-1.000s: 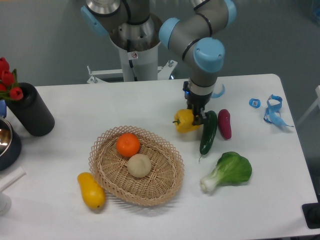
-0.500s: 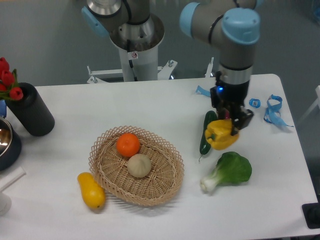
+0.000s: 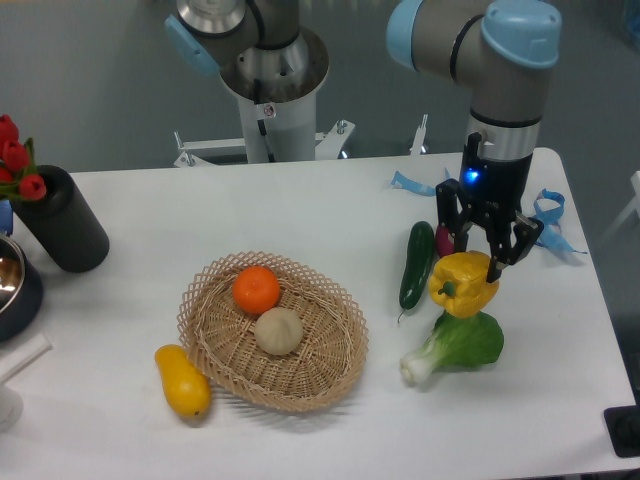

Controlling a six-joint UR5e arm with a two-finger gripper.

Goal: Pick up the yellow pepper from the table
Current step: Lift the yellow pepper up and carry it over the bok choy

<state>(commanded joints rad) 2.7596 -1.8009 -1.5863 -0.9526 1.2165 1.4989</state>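
Observation:
The yellow pepper (image 3: 464, 284) is glossy and lobed. It hangs in my gripper (image 3: 478, 258) above the white table (image 3: 300, 210), at the right side, just over the bok choy (image 3: 460, 345). The gripper points down and its two dark fingers (image 3: 518, 240) are shut on the pepper's top. The pepper is off the tabletop.
A green cucumber (image 3: 416, 263) lies left of the gripper, with a purple eggplant (image 3: 442, 238) mostly hidden behind it. A wicker basket (image 3: 215, 280) holds an orange (image 3: 257, 289) and a pale round fruit (image 3: 279, 330). A yellow pear-shaped fruit (image 3: 182, 380) lies front left. A black vase (image 3: 62, 218) stands at far left and blue ribbon (image 3: 545, 215) lies at far right.
The gripper has carried the yellow pepper from beside the cucumber's left to the right and over the bok choy, and the arm has swung right with it.

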